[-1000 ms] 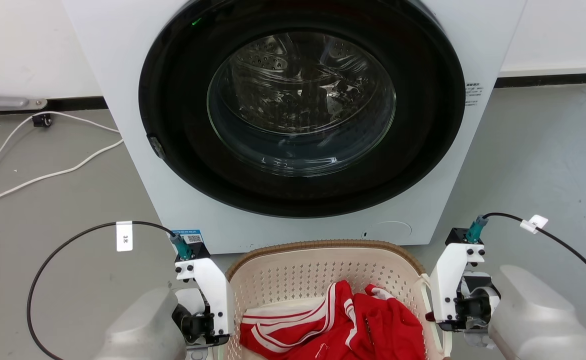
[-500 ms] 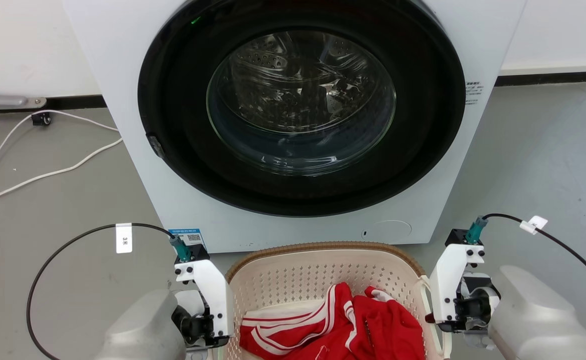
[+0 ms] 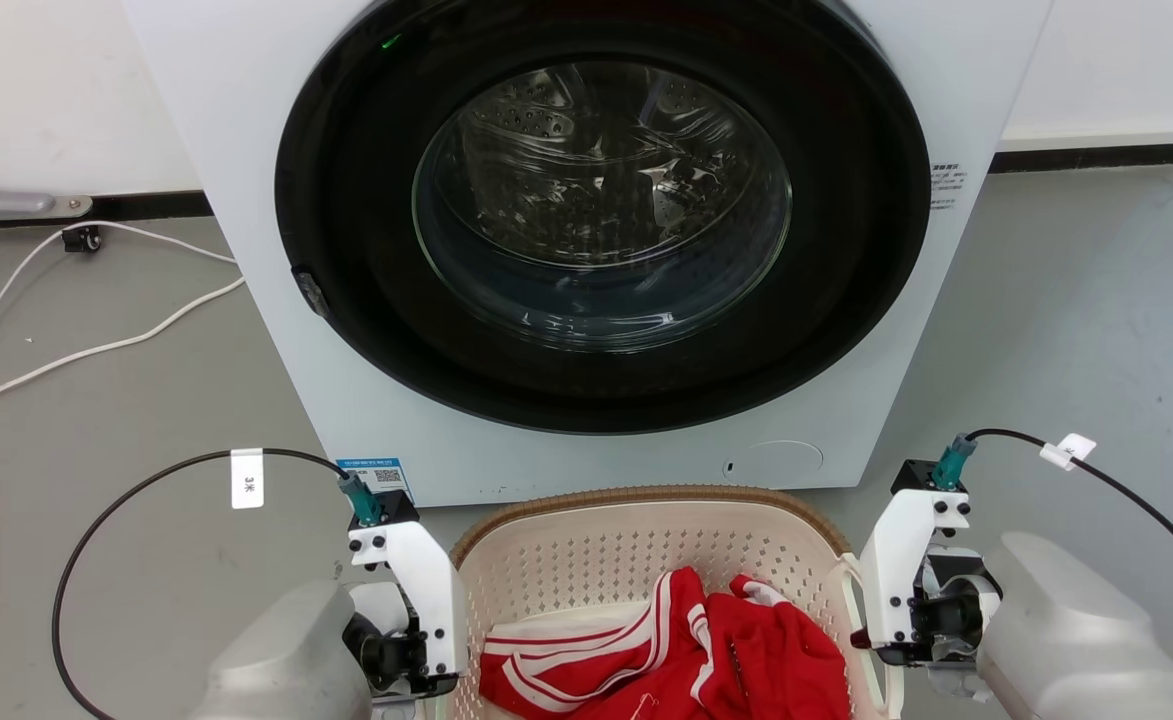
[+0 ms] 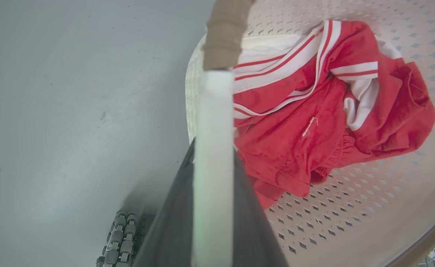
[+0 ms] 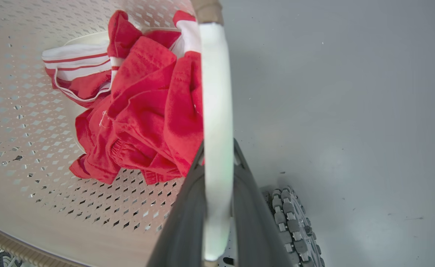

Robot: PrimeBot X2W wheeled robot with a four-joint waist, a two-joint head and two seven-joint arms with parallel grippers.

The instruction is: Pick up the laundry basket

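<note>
The laundry basket (image 3: 646,497) is cream with perforated walls and a brown woven-look rim. It stands at the bottom middle of the head view, in front of the washer, with a red and white garment (image 3: 706,650) inside. In the left wrist view my left gripper (image 4: 214,148) is shut on the basket's white loop handle (image 4: 213,111). In the right wrist view my right gripper (image 5: 218,148) is shut on the other white handle (image 5: 215,74). The head view shows both wrists flanking the basket, with the fingers pointing down and hidden.
A white front-loading washer (image 3: 246,150) with a dark round door (image 3: 601,210) rises just behind the basket. White cables (image 3: 96,350) trail over the grey floor at the left. Black cables loop from both wrists. A roller wheel of my base (image 5: 295,222) sits close below.
Both wrists and the basket have slipped slightly down the head view, uncovering the blue label on the washer's lower left. The grips are unchanged.
</note>
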